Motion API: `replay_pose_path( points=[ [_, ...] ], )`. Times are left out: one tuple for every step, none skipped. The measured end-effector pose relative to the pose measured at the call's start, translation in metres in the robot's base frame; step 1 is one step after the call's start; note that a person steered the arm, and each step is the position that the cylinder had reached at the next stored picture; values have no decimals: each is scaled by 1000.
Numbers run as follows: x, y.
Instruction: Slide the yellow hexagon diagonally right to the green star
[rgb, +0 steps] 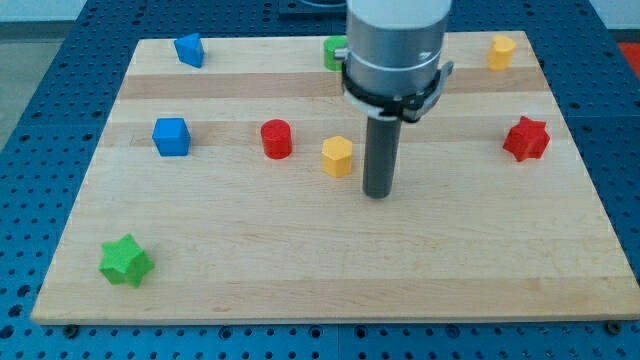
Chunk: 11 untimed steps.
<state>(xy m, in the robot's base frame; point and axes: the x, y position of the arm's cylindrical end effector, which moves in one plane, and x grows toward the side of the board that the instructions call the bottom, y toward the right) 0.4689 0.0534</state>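
Note:
The yellow hexagon (337, 156) sits near the middle of the wooden board (330, 270). My tip (377, 193) rests on the board just to the hexagon's right and slightly lower, a small gap apart from it. The green star (126, 261) lies far off at the board's lower left corner.
A red cylinder (276, 139) stands left of the hexagon, a blue cube (171, 136) further left. A blue block (189, 49) is at the top left, a green block (334, 51) partly hidden behind the arm, a yellow block (501, 51) top right, a red star (526, 138) at right.

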Motion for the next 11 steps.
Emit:
replay_pose_path(
  points=[
    [-40, 1],
    [-73, 1],
    [-80, -12],
    [-80, -19],
    [-77, -23],
    [-62, -24],
    [-46, -31],
    [-55, -48],
    [-60, -63],
    [-54, -71],
    [-38, -71]
  ],
)
